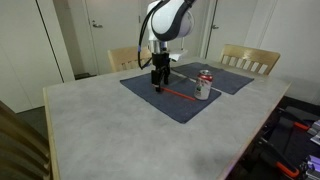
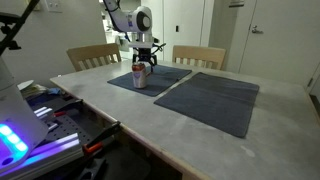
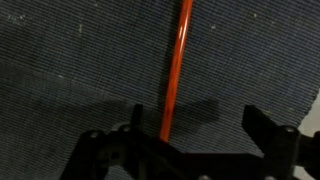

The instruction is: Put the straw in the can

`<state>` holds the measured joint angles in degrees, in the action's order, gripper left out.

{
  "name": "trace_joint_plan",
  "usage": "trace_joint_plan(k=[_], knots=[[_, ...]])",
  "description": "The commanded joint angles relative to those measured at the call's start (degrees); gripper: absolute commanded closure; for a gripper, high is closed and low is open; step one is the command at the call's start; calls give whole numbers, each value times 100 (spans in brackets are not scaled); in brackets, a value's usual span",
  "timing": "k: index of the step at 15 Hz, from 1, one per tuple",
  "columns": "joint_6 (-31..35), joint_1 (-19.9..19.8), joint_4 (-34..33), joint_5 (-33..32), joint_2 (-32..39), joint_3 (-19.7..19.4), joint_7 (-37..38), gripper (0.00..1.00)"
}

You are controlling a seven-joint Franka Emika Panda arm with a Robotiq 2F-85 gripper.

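Observation:
The red straw (image 1: 178, 93) lies flat on a dark grey placemat (image 1: 150, 95), one end pointing at the silver and red can (image 1: 204, 85). The can stands upright on the mat and also shows in an exterior view (image 2: 140, 75). My gripper (image 1: 160, 80) hangs low over the straw's end farthest from the can. In the wrist view the straw (image 3: 176, 70) runs up the frame between the open fingers of the gripper (image 3: 197, 118), nearer the left finger. The fingers do not touch it. The straw is hidden in the exterior view where the can stands in front of the gripper (image 2: 147, 60).
A second dark placemat (image 2: 215, 100) lies beside the first on the grey table (image 1: 100, 130). Wooden chairs (image 1: 248, 58) stand at the far edge. Equipment with cables (image 2: 50, 115) sits beside the table.

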<state>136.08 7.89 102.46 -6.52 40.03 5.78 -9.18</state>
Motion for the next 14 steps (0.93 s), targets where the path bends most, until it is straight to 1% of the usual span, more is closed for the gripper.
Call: trace_joint_plan(k=[1,7,10,14], knots=[[188,-55,-55,41,148,-1,70,0],[527,-182,-143,219,381,42,102,0],[399,-268,-147,336,266,136,-40,0],[370,-251,-230,331,216,126,-35,0]])
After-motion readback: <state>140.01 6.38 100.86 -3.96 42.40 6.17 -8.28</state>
